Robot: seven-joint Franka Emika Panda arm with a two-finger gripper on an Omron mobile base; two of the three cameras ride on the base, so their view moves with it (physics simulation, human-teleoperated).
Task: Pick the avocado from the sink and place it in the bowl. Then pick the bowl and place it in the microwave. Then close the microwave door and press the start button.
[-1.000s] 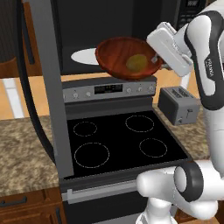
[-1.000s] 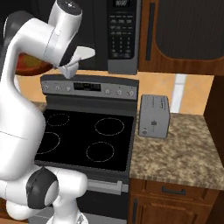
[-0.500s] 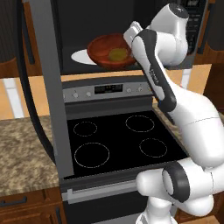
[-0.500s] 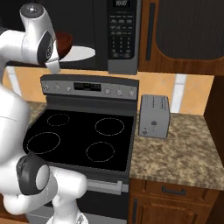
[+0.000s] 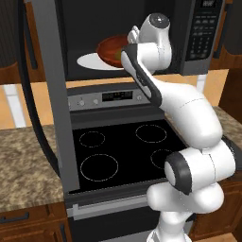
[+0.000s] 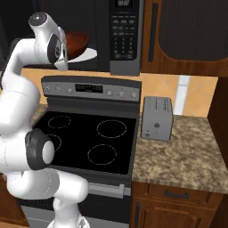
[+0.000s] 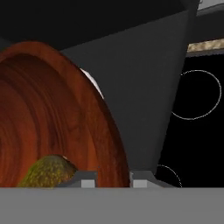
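The reddish-brown wooden bowl point(image 5: 110, 48) point(image 6: 77, 40) hangs tilted inside the microwave point(image 5: 204, 37), just above its white round plate point(image 5: 90, 61) point(image 6: 87, 54). My gripper point(image 7: 113, 180) is shut on the bowl's near rim point(image 7: 109, 144), one fingertip inside and one outside. The olive-yellow avocado point(image 7: 46, 172) lies in the bowl beside the inner fingertip. The microwave door point(image 5: 51, 94) stands wide open to the left, its dark bar handle point(image 5: 29, 99) facing out. The button panel point(image 6: 123, 32) sits at the microwave's right side.
Below the microwave is a black glass cooktop point(image 5: 124, 146) with a grey control panel point(image 6: 91, 87). A silver toaster point(image 6: 156, 118) stands on the granite counter point(image 6: 189, 156) to the right. More granite counter point(image 5: 23, 165) lies to the left, under the open door.
The arm has reached up and forward, carrying the bowl with the avocado from in front of the opening into the microwave, over the white plate.
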